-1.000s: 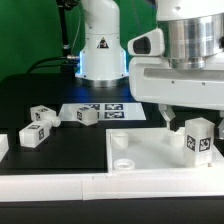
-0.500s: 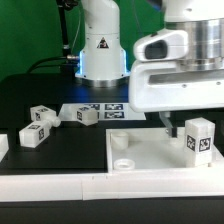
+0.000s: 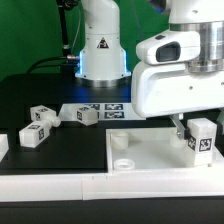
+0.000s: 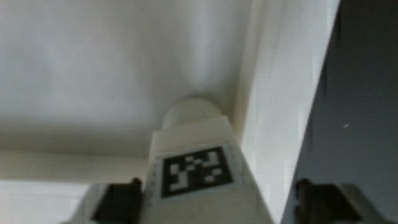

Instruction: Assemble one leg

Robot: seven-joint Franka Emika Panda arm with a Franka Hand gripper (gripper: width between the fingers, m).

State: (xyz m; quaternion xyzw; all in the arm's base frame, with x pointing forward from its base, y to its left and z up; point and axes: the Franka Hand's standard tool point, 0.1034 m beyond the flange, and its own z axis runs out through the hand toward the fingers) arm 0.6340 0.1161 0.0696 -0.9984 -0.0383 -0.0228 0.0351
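My gripper (image 3: 198, 130) is open around a leg (image 3: 205, 142), a small white oblong block with a square tag marker. The leg stands upright on the right part of the large flat white panel (image 3: 150, 152). In the wrist view the leg (image 4: 196, 140) runs between my two dark fingers (image 4: 121, 202), pointing down at the panel's surface (image 4: 107, 80) near its edge. Three more legs (image 3: 42, 114) (image 3: 33, 134) (image 3: 85, 115) lie on the black table at the exterior view's left.
The marker board (image 3: 108, 110) lies behind the panel, in front of the robot base (image 3: 100, 50). Two round sockets (image 3: 118, 140) (image 3: 123, 162) show at the panel's left side. A white bar (image 3: 40, 190) runs along the front, and a white piece (image 3: 3, 146) sits at the left edge.
My gripper has shifted slightly toward the exterior view's right and lower. The loose legs have not moved.
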